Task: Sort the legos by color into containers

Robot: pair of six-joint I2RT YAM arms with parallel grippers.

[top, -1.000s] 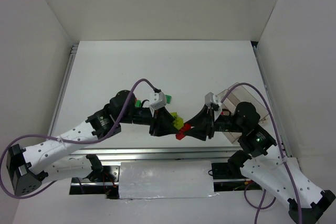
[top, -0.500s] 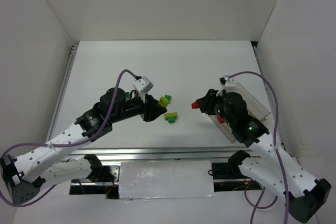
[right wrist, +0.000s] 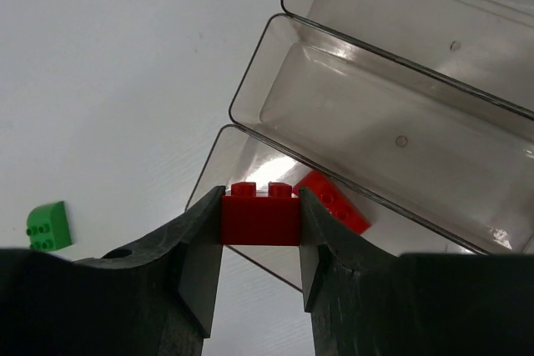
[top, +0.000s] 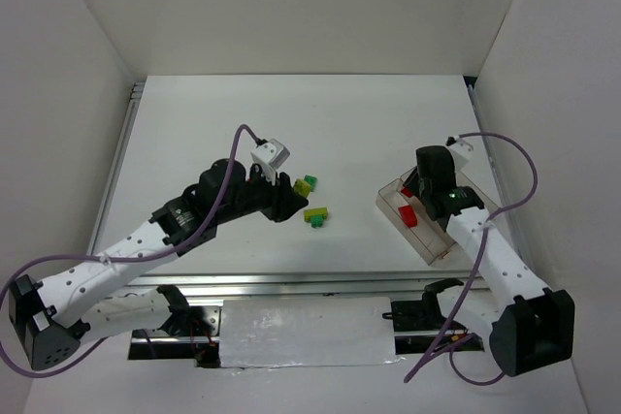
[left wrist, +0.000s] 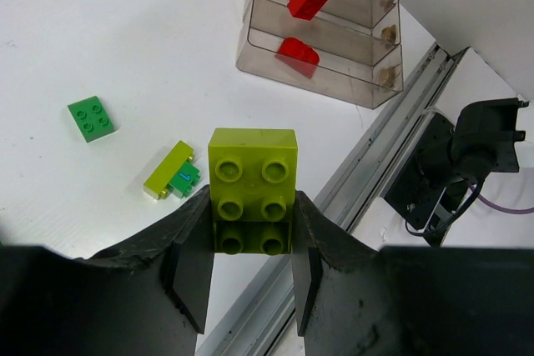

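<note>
My left gripper [left wrist: 253, 206] is shut on a yellow-green brick [left wrist: 253, 189], held above the table left of centre [top: 291, 197]. On the table ahead of it lie a flat green brick [left wrist: 90, 118] and a yellow-green brick joined to a small green one [left wrist: 171, 172]. My right gripper [right wrist: 260, 206] is shut on a red brick [right wrist: 260, 216], above the end of the clear three-compartment tray [right wrist: 250, 89] at the right [top: 441, 239]. A second red brick [right wrist: 334, 202] lies in the compartment below it. The other two compartments show no bricks.
A rounded green brick [right wrist: 47, 227] lies on the table left of the tray. An aluminium rail [top: 291, 283] runs along the table's near edge. White walls enclose the table on three sides.
The two grippers, close together at the table's centre a second ago, have parted. The right one carried the red brick right, over the tray. The left drew back left with the yellow-green brick.
</note>
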